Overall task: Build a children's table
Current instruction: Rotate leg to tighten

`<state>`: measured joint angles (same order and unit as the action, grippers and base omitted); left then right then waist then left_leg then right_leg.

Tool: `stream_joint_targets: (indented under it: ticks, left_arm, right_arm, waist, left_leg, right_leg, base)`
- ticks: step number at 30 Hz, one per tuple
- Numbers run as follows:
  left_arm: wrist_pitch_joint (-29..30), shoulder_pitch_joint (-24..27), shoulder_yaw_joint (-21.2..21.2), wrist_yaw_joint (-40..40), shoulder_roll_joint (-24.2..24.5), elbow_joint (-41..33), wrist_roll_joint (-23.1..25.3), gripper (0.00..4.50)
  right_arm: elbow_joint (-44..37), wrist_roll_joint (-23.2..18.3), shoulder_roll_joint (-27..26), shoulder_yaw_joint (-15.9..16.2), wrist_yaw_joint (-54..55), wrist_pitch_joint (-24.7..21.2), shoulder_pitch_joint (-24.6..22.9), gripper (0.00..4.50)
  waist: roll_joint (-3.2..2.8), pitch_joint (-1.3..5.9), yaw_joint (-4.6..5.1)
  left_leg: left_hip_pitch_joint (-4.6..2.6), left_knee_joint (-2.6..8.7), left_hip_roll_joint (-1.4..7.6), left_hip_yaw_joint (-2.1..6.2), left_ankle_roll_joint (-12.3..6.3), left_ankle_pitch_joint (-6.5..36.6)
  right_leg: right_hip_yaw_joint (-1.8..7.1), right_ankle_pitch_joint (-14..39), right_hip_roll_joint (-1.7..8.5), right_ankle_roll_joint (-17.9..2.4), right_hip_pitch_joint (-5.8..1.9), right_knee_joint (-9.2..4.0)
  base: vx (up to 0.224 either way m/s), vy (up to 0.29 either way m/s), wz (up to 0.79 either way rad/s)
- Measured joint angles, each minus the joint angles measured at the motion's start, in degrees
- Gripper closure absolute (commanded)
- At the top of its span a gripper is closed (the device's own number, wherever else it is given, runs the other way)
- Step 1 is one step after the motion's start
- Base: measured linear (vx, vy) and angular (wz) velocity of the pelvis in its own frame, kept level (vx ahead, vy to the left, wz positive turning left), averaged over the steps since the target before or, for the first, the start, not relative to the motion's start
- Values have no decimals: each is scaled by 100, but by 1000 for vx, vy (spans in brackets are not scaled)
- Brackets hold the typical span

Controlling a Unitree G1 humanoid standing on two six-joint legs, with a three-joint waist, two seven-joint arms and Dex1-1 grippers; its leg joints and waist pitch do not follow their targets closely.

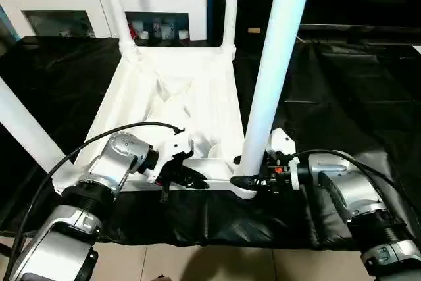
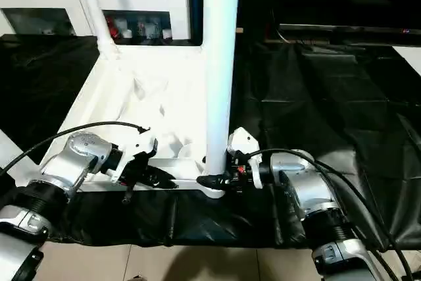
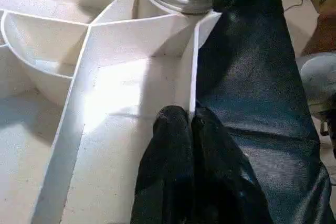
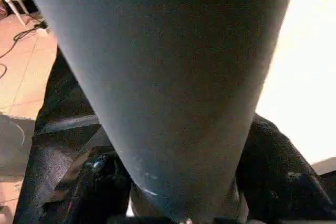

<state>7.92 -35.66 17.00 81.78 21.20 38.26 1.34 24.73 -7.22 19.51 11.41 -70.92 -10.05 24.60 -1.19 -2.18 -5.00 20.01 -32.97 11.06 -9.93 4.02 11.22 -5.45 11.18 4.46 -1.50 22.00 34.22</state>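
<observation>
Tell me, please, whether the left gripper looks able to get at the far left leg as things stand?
Probably not without letting go: the left gripper is shut on the tabletop's near rim, and the far left leg stands across the whole tabletop from it.

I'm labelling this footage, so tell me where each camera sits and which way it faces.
Left eye: on the head, looking forward and down at the upturned tabletop; both forearms, left gripper, right gripper.
Right eye: beside it, same scene, slightly shifted.
Left wrist: along shut fingers pinching the tabletop's rim.
Right wrist: close against the near leg, fingers either side.
Shared: both wrist views and both eyes show that leg's base.
</observation>
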Motion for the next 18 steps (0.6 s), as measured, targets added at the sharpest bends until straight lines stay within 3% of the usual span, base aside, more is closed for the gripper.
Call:
stream_joint_targets:
  ticks: [3, 7, 12, 16, 18]
  left_arm:
    - [89, 0, -25, -51, -23, -3, 1, 450]
    - [335, 0, -100, -603, -191, -86, 65, 450]
    - [882, 2, -222, -1671, -747, -279, 217, 450]
    - [1026, 1, -283, -2271, -1047, -311, 292, 450]
    - [1046, -4, -295, -2436, -1091, -310, 298, 450]
  right_arm:
    - [-128, -2, -61, -100, 174, -87, -118, 216]
    - [-152, -4, -364, -477, 1101, -106, -311, 216]
    - [-143, 150, -947, -1015, 2908, -247, -381, 217]
    - [-30, 311, -1337, -1279, 3892, -288, -264, 219]
    - [70, 342, -1475, -1326, 4234, -274, -179, 163]
  waist:
    - [1, 1, -3]
    - [4, 2, 28]
    - [6, 4, 238]
    - [-5, 12, 327]
    - [-11, 15, 350]
  left_leg:
    - [-2, -1, 1, 0, 2, 0]
    - [-7, -18, 1, 0, 4, -4]
    - [-12, -28, -1, 0, 6, -5]
    - [-14, -17, -1, 1, 6, -5]
    - [-14, -12, -1, 2, 7, -5]
  right_leg:
    - [0, 0, 0, 0, 0, 4]
    - [3, -12, 0, -6, -3, 9]
    - [9, -9, 0, 13, -8, 1]
    - [6, -9, -1, 14, -7, -3]
    - [6, -9, -4, 15, -6, -6]
  base:
    - [0, 0, 0]
    - [0, 0, 0]
    - [0, 0, 0]
    - [0, 0, 0]
    - [0, 0, 0]
